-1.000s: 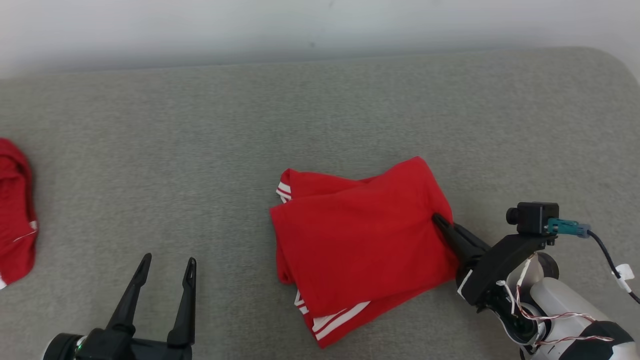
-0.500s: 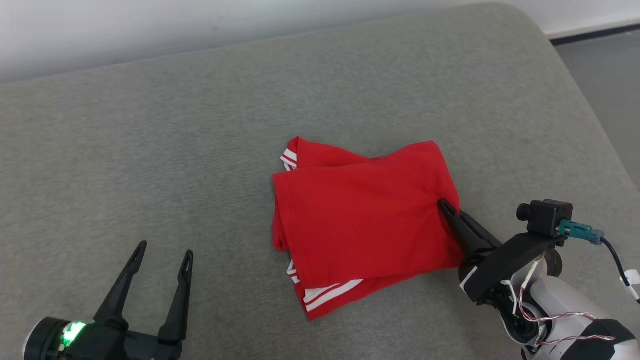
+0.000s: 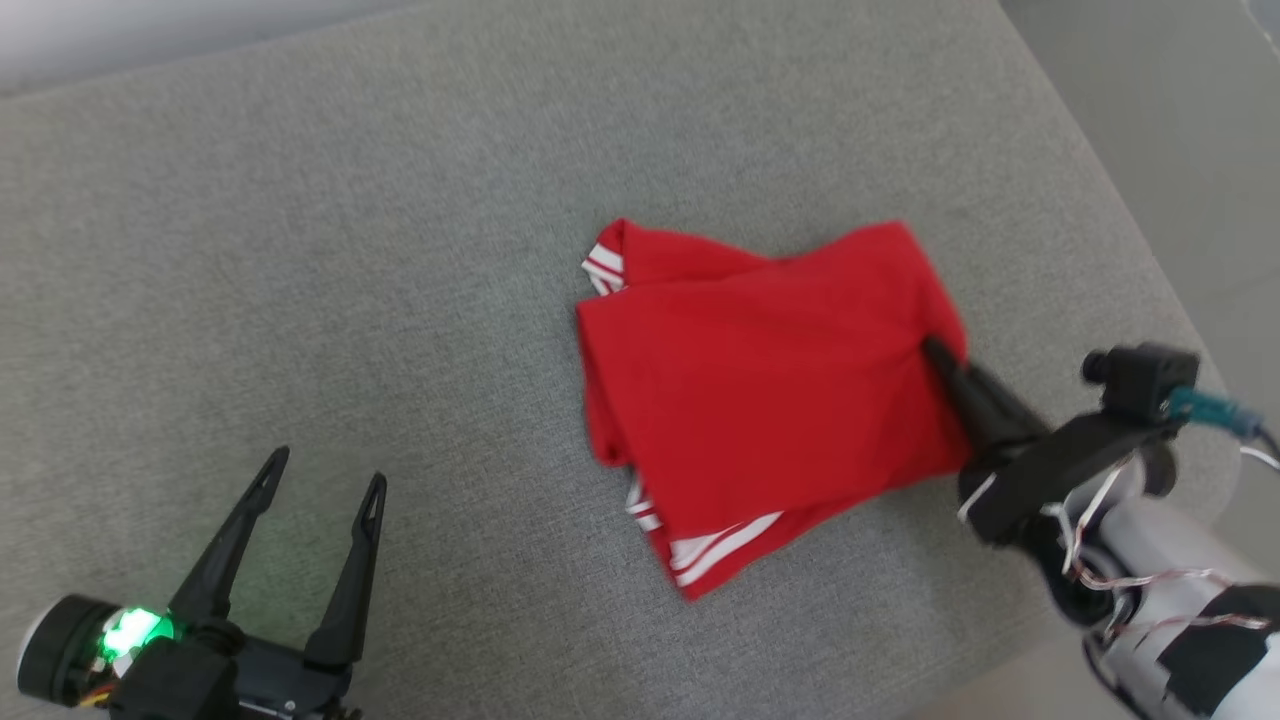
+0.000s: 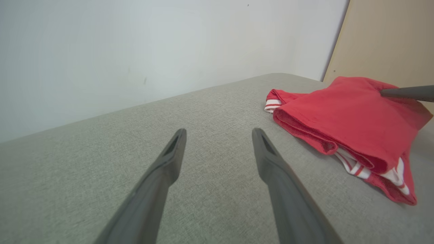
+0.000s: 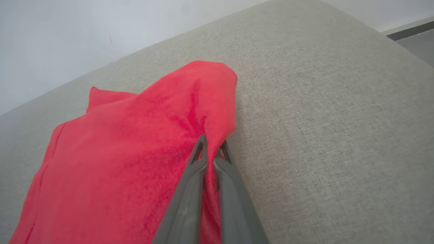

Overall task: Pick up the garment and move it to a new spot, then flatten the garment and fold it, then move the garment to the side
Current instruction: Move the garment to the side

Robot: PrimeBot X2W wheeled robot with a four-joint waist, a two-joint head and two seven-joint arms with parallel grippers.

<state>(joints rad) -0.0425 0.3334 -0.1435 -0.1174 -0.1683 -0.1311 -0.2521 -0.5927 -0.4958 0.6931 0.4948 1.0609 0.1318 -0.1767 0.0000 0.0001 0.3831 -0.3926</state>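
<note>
One limp, light garment (image 3: 760, 400), we judge: our right tool (image 3: 935, 348) pinches its edge, left tool (image 3: 328, 468) spread wide.

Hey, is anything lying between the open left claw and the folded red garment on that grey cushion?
Nothing visible does. Bare grey cushion lies between the left claw and the red garment. The right claw is shut on the garment's right edge, on the far side from the left claw.

Head looks down; wrists low, sharing garment (image 3: 770, 380)
</note>
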